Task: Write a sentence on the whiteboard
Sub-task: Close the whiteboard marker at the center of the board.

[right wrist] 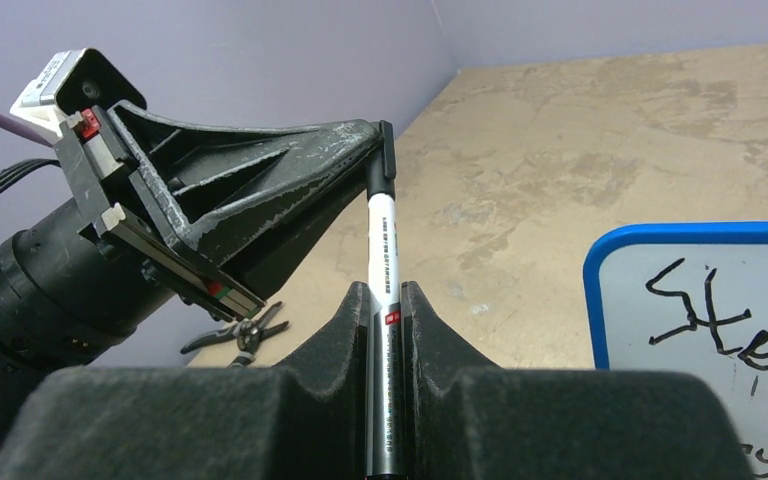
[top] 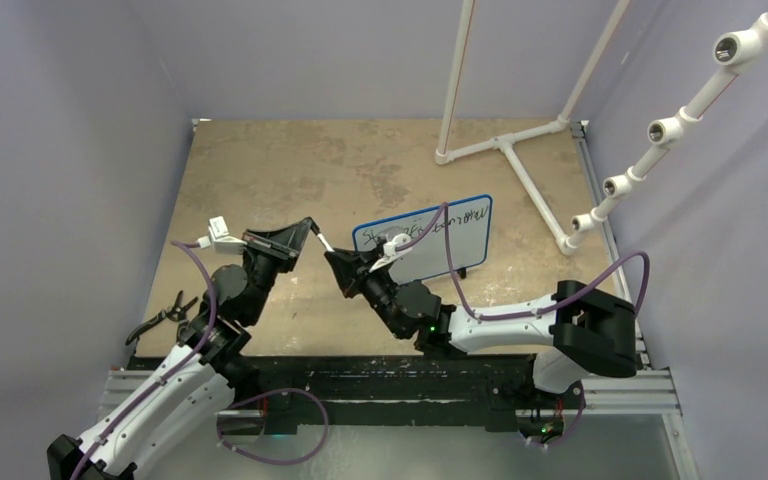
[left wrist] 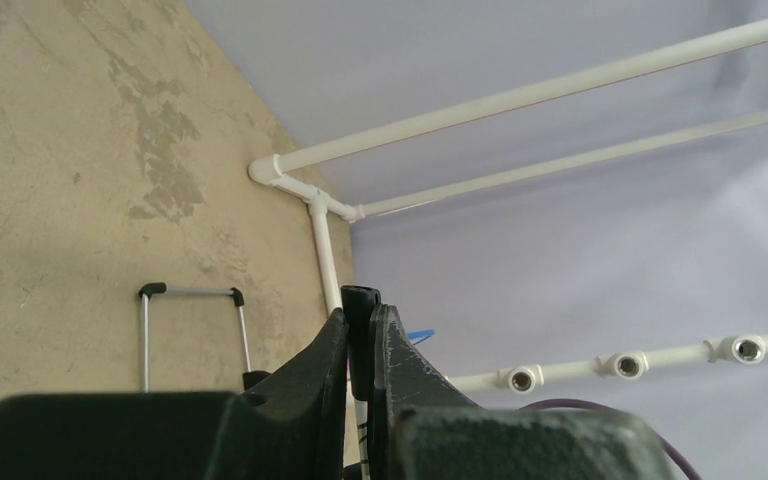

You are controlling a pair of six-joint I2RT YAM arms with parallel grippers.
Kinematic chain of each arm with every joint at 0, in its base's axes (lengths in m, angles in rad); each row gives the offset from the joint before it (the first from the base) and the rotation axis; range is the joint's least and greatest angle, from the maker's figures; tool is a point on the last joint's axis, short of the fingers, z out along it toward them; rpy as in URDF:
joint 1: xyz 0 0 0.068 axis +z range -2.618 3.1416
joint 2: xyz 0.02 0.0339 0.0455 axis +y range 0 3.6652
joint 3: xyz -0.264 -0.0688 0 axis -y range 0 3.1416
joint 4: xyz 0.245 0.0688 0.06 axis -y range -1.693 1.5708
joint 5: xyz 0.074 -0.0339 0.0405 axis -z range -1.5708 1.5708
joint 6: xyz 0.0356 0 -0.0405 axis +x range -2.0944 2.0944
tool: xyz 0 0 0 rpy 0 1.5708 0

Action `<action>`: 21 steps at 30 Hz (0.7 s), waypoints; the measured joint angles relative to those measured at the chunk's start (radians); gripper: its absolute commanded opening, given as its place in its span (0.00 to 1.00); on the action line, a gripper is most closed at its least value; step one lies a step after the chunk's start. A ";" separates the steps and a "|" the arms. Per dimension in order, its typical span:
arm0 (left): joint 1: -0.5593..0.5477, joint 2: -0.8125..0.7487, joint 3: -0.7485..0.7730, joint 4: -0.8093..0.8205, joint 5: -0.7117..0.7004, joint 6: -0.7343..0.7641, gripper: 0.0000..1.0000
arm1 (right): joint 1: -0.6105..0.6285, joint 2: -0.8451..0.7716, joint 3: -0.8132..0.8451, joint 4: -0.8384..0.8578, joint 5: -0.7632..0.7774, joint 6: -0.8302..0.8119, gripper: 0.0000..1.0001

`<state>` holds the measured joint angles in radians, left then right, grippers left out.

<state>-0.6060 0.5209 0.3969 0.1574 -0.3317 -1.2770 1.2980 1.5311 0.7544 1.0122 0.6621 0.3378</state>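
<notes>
Pretty sure this is a robotics lab test cell: plain lavender backdrop walls (top: 60,150) box in a scuffed tan counter (top: 360,170), with a white PVC pipe frame (top: 505,150), aluminium mounting rail (top: 620,385) and stray pliers (top: 160,318).

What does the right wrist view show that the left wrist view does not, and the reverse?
Only the right wrist view: the right gripper clamping the white marker barrel, the black handwritten sentence on the blue-rimmed whiteboard, black pliers. Only the left wrist view: the white plastic pipe frame and its open fittings. Both: the marker's black cap pinched by the left gripper, the tan table.
</notes>
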 measured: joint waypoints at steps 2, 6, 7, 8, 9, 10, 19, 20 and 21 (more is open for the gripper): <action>0.002 -0.003 0.000 -0.001 0.002 0.007 0.00 | 0.000 0.001 0.000 -0.001 0.000 -0.004 0.00; 0.001 -0.021 0.000 -0.018 0.041 0.015 0.00 | -0.012 0.001 0.002 0.002 0.013 -0.011 0.00; -0.009 -0.031 -0.002 -0.035 0.076 0.018 0.00 | -0.032 0.000 0.005 0.010 0.027 -0.011 0.00; -0.023 -0.041 -0.003 -0.055 0.107 0.019 0.00 | -0.051 -0.001 0.007 0.016 0.036 -0.012 0.00; -0.029 -0.052 -0.003 -0.069 0.126 0.023 0.00 | -0.069 -0.002 0.010 0.025 0.048 -0.013 0.00; -0.030 -0.059 -0.003 -0.075 0.138 0.024 0.00 | -0.085 -0.005 0.010 0.032 0.058 -0.013 0.00; -0.030 -0.059 0.002 -0.104 0.200 0.063 0.19 | -0.107 -0.031 0.001 0.119 0.050 -0.059 0.00; -0.030 -0.048 0.014 -0.116 0.206 0.080 0.29 | -0.107 -0.034 -0.006 0.137 0.041 -0.071 0.00; -0.030 -0.036 0.028 -0.128 0.211 0.100 0.38 | -0.107 -0.042 -0.017 0.153 0.020 -0.085 0.00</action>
<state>-0.6357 0.4847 0.4252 0.0292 -0.1207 -1.1767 1.1912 1.4891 0.7372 1.1652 0.6823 0.2523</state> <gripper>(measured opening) 0.145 0.126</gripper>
